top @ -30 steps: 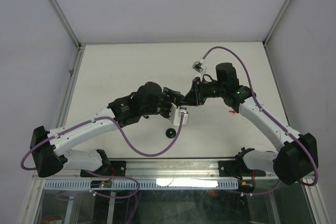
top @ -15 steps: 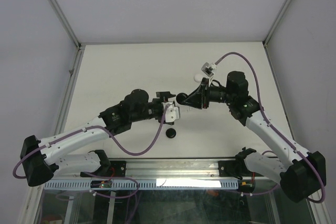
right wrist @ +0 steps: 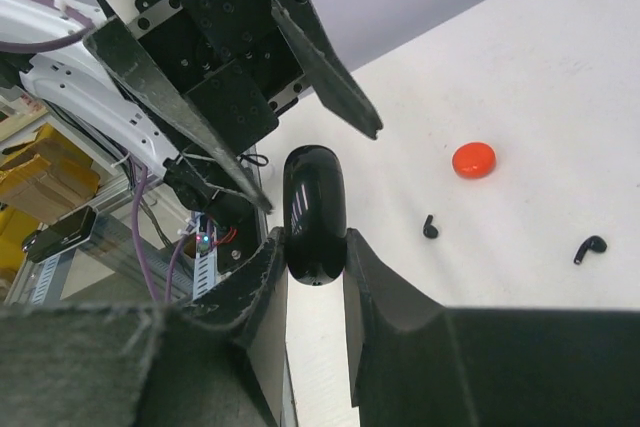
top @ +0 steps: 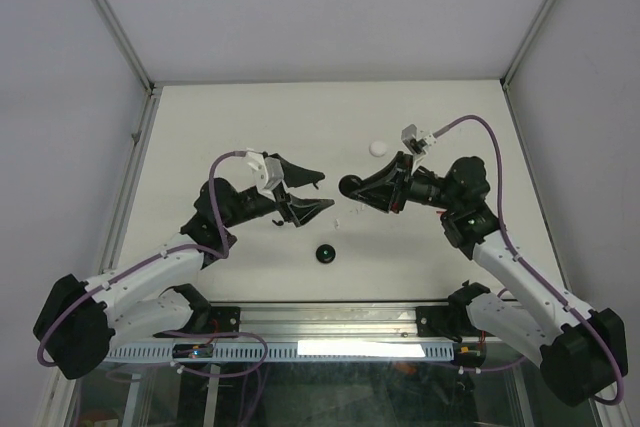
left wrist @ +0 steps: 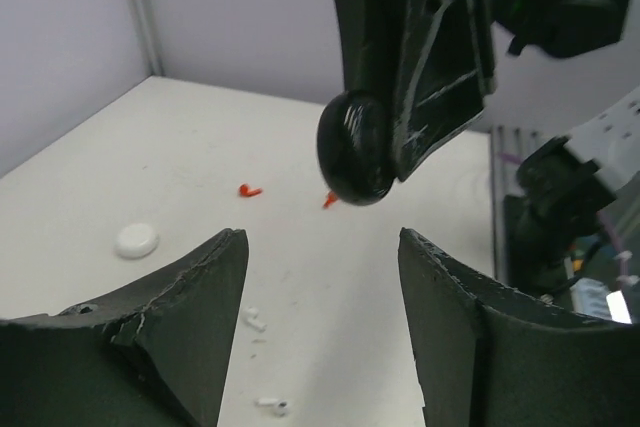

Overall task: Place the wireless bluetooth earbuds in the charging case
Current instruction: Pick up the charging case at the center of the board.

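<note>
My right gripper is shut on a glossy black charging case, held closed and edge-on above the table; the case also shows in the left wrist view. My left gripper is open and empty, facing the case from the left with a small gap. In the left wrist view, two red earbuds lie beyond the case and two white earbuds lie between my left gripper's open fingers. Two black earbuds lie on the table in the right wrist view.
A white disc lies behind the grippers and a black disc lies in front of them. A red disc lies near the black earbuds. Grey walls enclose the white table at the back and sides.
My left gripper has risen a little and turned to face the case, and its jaws are still open. My right gripper has shifted slightly right, still holding the case.
</note>
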`<action>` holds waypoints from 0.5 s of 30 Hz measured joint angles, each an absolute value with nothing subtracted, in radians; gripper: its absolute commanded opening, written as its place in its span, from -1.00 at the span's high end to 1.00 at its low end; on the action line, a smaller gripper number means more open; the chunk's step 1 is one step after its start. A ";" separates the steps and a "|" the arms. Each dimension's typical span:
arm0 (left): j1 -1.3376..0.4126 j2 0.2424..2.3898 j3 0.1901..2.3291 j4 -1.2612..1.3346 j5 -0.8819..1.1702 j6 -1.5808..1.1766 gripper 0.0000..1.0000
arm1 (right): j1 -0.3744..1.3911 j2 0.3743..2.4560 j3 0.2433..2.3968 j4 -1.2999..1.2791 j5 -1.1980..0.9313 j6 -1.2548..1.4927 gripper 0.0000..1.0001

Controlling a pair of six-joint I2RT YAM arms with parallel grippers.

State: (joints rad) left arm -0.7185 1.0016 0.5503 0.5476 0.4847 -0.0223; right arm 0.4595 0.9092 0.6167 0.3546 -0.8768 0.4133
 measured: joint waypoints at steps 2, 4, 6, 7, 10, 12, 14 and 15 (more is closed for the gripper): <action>-0.718 1.020 0.533 0.661 0.513 -0.125 -0.22 | 0.459 0.908 0.606 0.392 -0.877 0.427 1.00; -0.718 1.047 0.524 0.775 0.537 -0.218 -0.20 | 0.459 0.908 0.592 0.428 -0.878 0.441 1.00; -0.718 1.082 0.518 0.886 0.555 -0.311 -0.17 | 0.459 0.908 0.579 0.453 -0.879 0.455 1.00; -0.718 1.101 0.514 0.941 0.561 -0.357 -0.16 | 0.459 0.908 0.574 0.464 -0.880 0.461 1.00; -0.718 1.148 0.511 1.036 0.569 -0.450 -0.13 | 0.459 0.908 0.564 0.501 -0.884 0.481 1.00; -0.718 1.176 0.511 1.077 0.576 -0.495 -0.09 | 0.459 0.908 0.560 0.525 -0.889 0.493 1.00; -0.718 1.195 0.511 1.100 0.579 -0.529 -0.06 | 0.459 0.908 0.558 0.549 -0.896 0.506 1.00; -0.718 1.200 0.511 1.103 0.579 -0.538 -0.05 | 0.459 0.908 0.558 0.560 -0.898 0.511 1.00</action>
State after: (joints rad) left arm -0.7181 1.1999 0.5114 1.1030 0.5785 -0.5385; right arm 0.4595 0.9077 0.5575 0.5598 -0.8978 0.5106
